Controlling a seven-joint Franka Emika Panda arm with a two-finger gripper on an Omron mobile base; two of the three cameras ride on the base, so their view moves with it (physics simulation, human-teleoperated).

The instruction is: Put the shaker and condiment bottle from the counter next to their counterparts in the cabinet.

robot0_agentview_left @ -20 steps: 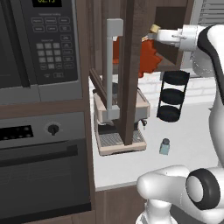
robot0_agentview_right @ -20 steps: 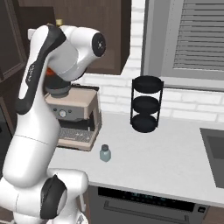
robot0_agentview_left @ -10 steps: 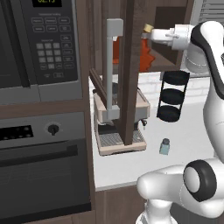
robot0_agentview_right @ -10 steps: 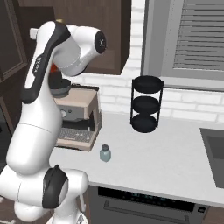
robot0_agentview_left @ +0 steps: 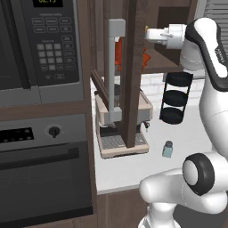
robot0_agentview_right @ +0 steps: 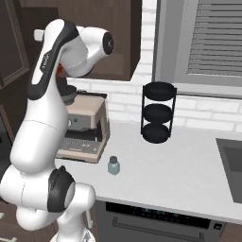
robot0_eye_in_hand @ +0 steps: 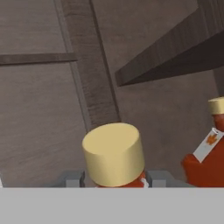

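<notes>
Matt dark-wood cabinet point(robot0_eye_in_hand: 39, 109); smooth tan bottle cap point(robot0_eye_in_hand: 113, 153)

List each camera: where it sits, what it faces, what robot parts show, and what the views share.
Left base view: behind-left of the arm, facing microwave, cabinet and counter; arm at right.
Right base view: behind-right, facing counter, rack, window; arm at left.
Hand view: on the hand, facing into the cabinet; gripper shut on the condiment bottle, its counterpart alongside.
Both base views share the shaker, rack and coffee machine.
</notes>
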